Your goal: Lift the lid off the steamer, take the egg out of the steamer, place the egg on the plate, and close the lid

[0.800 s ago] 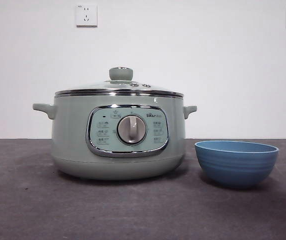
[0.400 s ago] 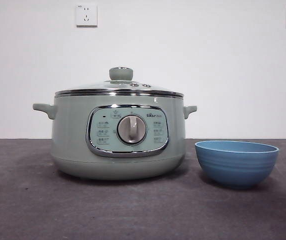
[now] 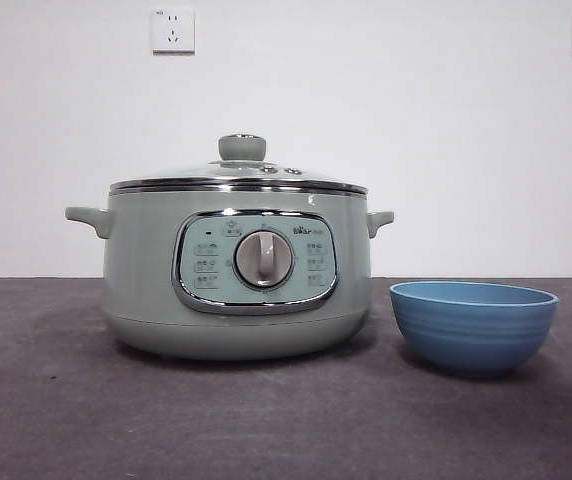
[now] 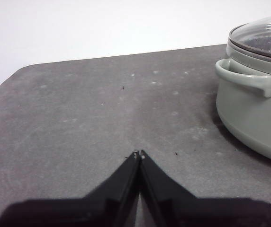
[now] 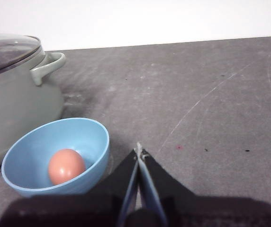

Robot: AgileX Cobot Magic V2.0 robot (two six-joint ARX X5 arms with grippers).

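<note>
The pale green steamer (image 3: pixel 236 275) stands on the dark table with its clear lid (image 3: pixel 238 180) closed on it. It also shows in the left wrist view (image 4: pixel 254 104) and the right wrist view (image 5: pixel 17 99). The blue bowl that serves as the plate (image 3: pixel 473 325) stands to its right. In the right wrist view the plate (image 5: pixel 36 142) holds a brown egg (image 5: pixel 66 166). My left gripper (image 4: pixel 138 153) is shut and empty over the bare table, apart from the steamer's side handle (image 4: pixel 247 78). My right gripper (image 5: pixel 139 150) is shut and empty beside the plate.
The dark grey table (image 3: pixel 66 420) runs to a white wall with two sockets (image 3: pixel 172 30). In the left wrist view the table's rounded far corner (image 4: pixel 22 71) shows. Neither arm shows in the front view.
</note>
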